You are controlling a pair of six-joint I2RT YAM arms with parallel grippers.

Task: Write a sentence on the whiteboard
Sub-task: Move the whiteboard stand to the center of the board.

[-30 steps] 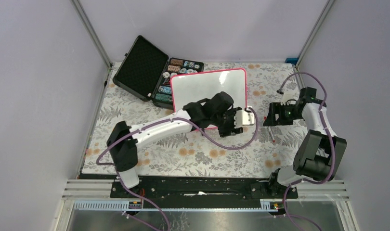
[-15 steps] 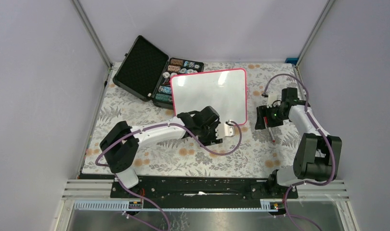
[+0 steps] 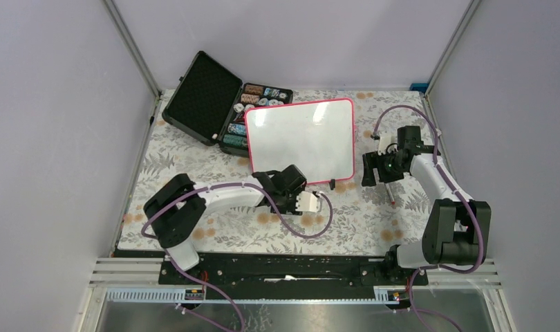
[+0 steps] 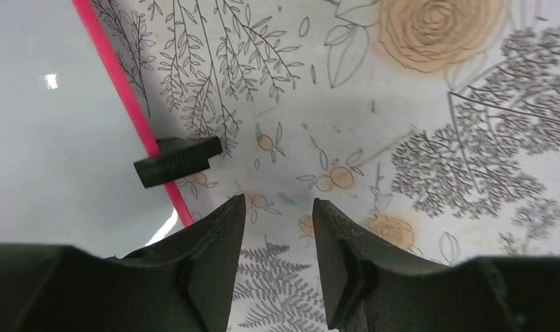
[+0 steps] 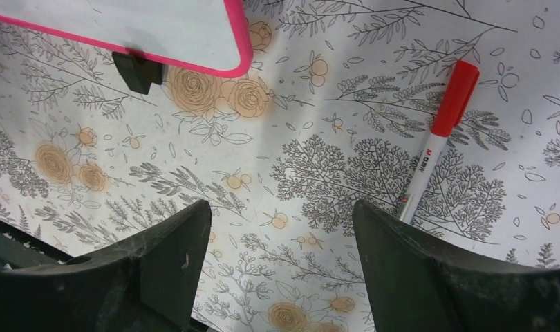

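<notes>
Right of the flat white pink-rimmed whiteboard [image 3: 301, 142], the released right end effector [image 5: 281, 211] hovers by the red-capped white marker [image 5: 435, 138]; grasping it likely comes next.

One whiteboard [image 3: 301, 140], one red marker [image 5: 435, 138], one open case [image 3: 202, 97]

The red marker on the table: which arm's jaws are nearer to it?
Right. The right arm has its open jaws close beside the marker; the left arm has its jaws further off, by the whiteboard's near edge.
</notes>
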